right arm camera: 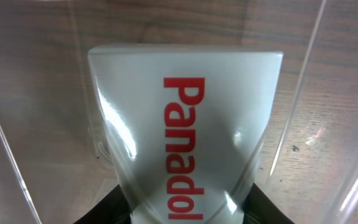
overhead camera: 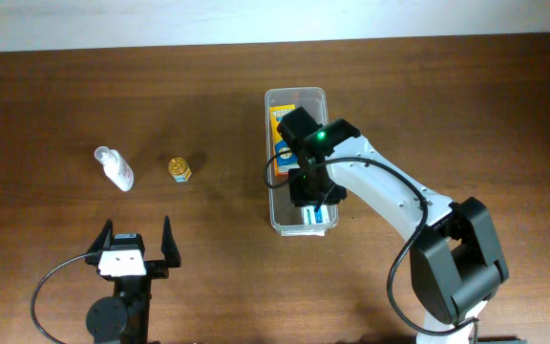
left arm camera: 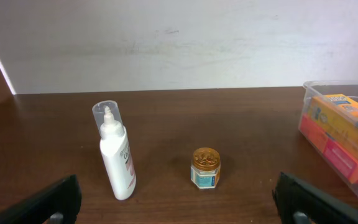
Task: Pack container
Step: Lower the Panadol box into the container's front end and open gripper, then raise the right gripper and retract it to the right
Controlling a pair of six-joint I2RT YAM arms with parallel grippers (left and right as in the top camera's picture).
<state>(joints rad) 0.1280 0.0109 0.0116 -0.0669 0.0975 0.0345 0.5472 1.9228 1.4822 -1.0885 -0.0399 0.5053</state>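
The clear container point(overhead camera: 295, 93) stands right of centre and is also seen at the right edge of the left wrist view point(left arm camera: 309, 88). An orange box point(overhead camera: 283, 122) lies in its far end. My right gripper point(overhead camera: 313, 203) reaches down into the near end of the container. Its jaws are pressed on both sides of a white Panadol box point(right arm camera: 185, 118). The container's clear walls point(right arm camera: 306, 106) rise on either side of that box. My left gripper point(overhead camera: 139, 239) hangs open and empty near the front left, facing a white bottle point(left arm camera: 117, 158) and a small gold-lidded jar point(left arm camera: 205, 168).
The white bottle point(overhead camera: 115, 168) stands upright on the brown table at the left. The small jar point(overhead camera: 179, 169) stands just right of it. A pale wall runs along the table's far edge.
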